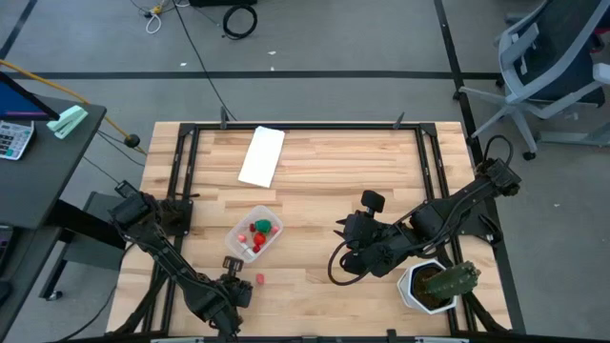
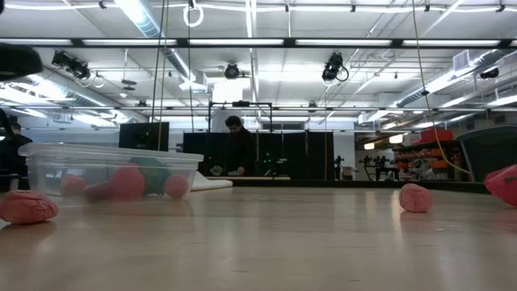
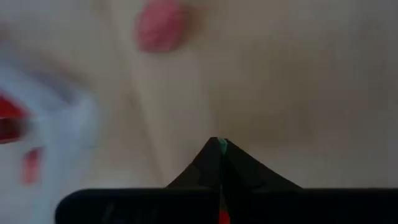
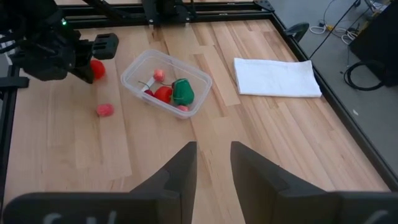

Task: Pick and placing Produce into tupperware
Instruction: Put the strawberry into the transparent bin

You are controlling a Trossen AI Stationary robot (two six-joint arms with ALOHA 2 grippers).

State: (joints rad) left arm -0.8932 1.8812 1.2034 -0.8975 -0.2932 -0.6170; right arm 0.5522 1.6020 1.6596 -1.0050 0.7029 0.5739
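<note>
Jaws of the left gripper [image 4: 93,62] clamp a red piece [image 4: 97,68] beside the tupperware [image 1: 272,238]; right gripper [image 4: 212,163] parted, idle; pink pieces remain on the counter [image 1: 324,181].

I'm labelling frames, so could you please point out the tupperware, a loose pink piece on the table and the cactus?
tupperware [image 4: 134,70]: right wrist view, on its clear rim.
loose pink piece [image 4: 104,110]: right wrist view, on its middle.
cactus [image 1: 452,280]: high view, on its green body.
</note>
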